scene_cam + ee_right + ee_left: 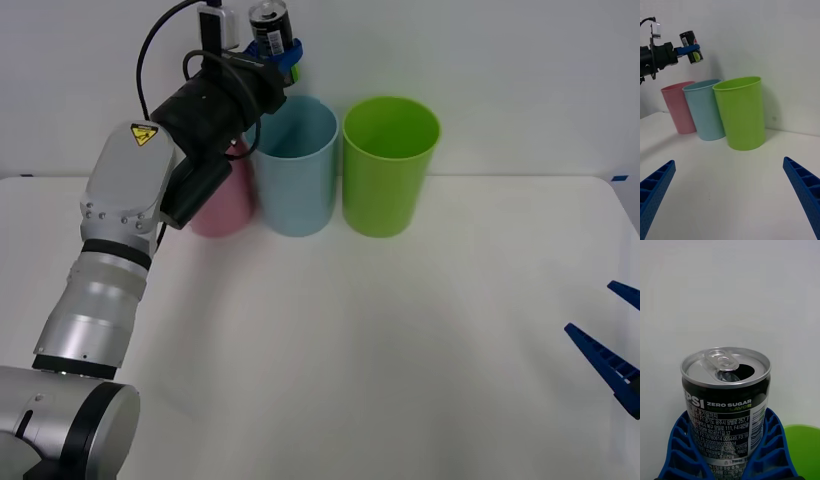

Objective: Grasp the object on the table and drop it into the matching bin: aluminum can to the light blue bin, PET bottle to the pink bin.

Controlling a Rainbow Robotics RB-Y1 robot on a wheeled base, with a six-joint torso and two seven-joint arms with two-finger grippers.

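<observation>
- can [268, 27]: dark, silver top, opened tab; held upright in the air, clamped between the blue fingers [679, 444] of the left hand [280, 55]. it is seen above the row of bins, roughly over the near-left rim of the blue bin; a yellow-green patch is seen on its side from the right wrist view [691, 47].
- left hand: raised high above the bins, closed on the can's lower body, with the arm reaching forward from the left.
- blue bin [295, 165]: upright at the back of the counter [380, 340], the middle one of three in a row.
- pink bin [225, 200]: upright, just left of the blue bin, partly hidden by the left arm.
- green bin [390, 165]: upright, just right of the blue bin.
- right hand [730, 198]: held well above the counter's right edge, well apart from the bins, fingers spread wide, nothing between them.
</observation>
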